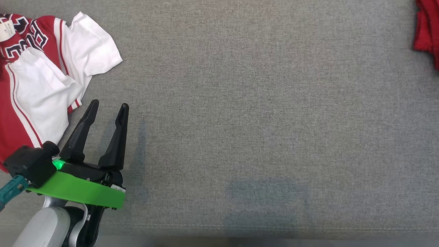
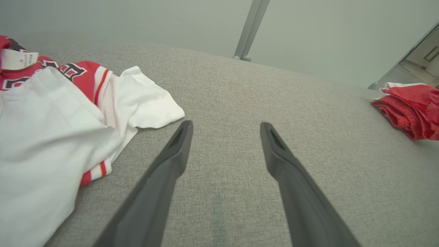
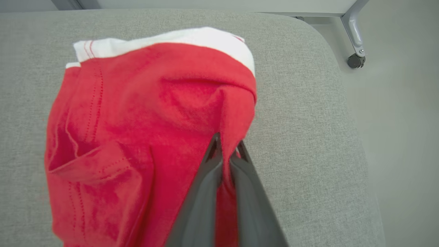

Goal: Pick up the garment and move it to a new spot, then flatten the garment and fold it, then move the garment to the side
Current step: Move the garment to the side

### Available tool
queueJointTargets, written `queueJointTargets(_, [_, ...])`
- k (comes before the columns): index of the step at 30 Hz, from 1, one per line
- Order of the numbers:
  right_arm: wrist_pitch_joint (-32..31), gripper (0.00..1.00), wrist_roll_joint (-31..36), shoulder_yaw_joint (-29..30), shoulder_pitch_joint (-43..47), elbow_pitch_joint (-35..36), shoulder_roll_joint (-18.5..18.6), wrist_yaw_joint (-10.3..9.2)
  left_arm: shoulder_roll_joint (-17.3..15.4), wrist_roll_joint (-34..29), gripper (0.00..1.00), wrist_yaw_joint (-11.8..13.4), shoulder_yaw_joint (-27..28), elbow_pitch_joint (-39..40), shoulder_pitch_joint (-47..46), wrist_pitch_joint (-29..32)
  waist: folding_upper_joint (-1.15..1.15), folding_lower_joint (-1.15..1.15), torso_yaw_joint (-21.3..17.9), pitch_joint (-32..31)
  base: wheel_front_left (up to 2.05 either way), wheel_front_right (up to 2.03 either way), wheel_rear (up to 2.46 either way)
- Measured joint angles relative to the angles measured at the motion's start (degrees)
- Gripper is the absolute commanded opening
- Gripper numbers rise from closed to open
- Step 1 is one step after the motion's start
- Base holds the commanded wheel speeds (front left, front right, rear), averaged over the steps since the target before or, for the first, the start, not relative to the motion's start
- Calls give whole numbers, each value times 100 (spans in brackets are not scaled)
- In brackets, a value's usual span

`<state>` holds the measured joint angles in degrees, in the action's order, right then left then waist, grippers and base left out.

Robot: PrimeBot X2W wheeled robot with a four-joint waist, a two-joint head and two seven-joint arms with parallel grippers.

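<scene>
Grey woven pad (image 1: 260, 113) across the whole scene, rounded at the corner, with pale floor (image 3: 404, 137) beyond. Nearest, at the lower left of the head view: left gripper (image 1: 108, 104), green-collared, fingers spread wide and holding nothing, tips low over the pad. Just beside it on its left: jersey (image 1: 41, 79), red and white with dark lettering, lying rumpled with white sleeves on top and a label (image 1: 7, 29) at its far end, apart from the fingers. Well apart from that, at the far right corner of the pad: garment (image 3: 137, 120), red with a white band, loosely folded in layers. Clenched on a fold at its near right edge: right gripper (image 3: 228, 141), red cloth pinched between the two fingertips. Hard to tell whether any of the garment is lifted off the pad. Past the corner: grey leg with a caster (image 3: 355, 60) on the floor.
</scene>
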<state>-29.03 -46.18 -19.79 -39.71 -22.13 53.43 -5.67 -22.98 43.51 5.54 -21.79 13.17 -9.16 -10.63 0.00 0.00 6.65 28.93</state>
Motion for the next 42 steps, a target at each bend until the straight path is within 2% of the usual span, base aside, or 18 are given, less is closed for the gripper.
queueJointTargets(4, [-3, 0, 165, 9, -29, -43, 194, -29, 0, -1, 100, 0, 1, 43, -7, 20, 0, 0, -41, 178, 0, 0, 0])
queueJointTargets(8, [4, 0, 246, 27, -99, -62, 214, -53, 2, -1, 100, 1, 4, 82, -42, 53, 0, 0, -66, 331, 0, 0, 0])
queueJointTargets(9, [30, 5, 312, 26, -99, -70, 214, -56, 3, -2, 100, 1, 4, 101, -57, 57, 0, 0, -71, 366, 0, 0, 0])
queueJointTargets(10, [55, 32, 357, 31, -99, -89, 210, -57, 4, -4, 100, 1, 9, 135, -64, 57, 0, 0, -75, 399, 0, 0, 0])
queueJointTargets(11, [80, 96, 366, 41, -101, -124, 190, -79, 9, -13, 100, 1, 9, 158, -71, 57, 0, 0, -79, 431, 0, 0, 0])
queueJointTargets(12, [108, 100, 383, 38, -100, -179, 147, -96, 16, -34, 100, 1, 8, 157, -82, 57, 0, 0, -83, 461, 0, 0, 0])
queueJointTargets(18, [238, 100, 508, -46, -86, -293, -91, -98, 32, -51, 100, 10, 97, 145, -91, 56, 0, 0, -138, 536, 0, 0, 0])
queueJointTargets(30, [512, 100, 768, -171, -88, -343, -253, -99, 94, -98, 100, 11, 20, 65, -264, 52, 0, 0, -296, 399, 0, 0, 0])
queueJointTargets(36, [533, 100, 786, -287, -34, -379, -334, -99, 205, -98, 100, 11, -56, -8, -294, 51, 0, 0, -257, 250, 0, 0, 0])
queueJointTargets(42, [690, 100, 786, -357, 47, -337, -568, -97, 230, -97, 100, 11, -62, -122, -294, 45, 0, 0, -197, 137, 0, 0, 0])
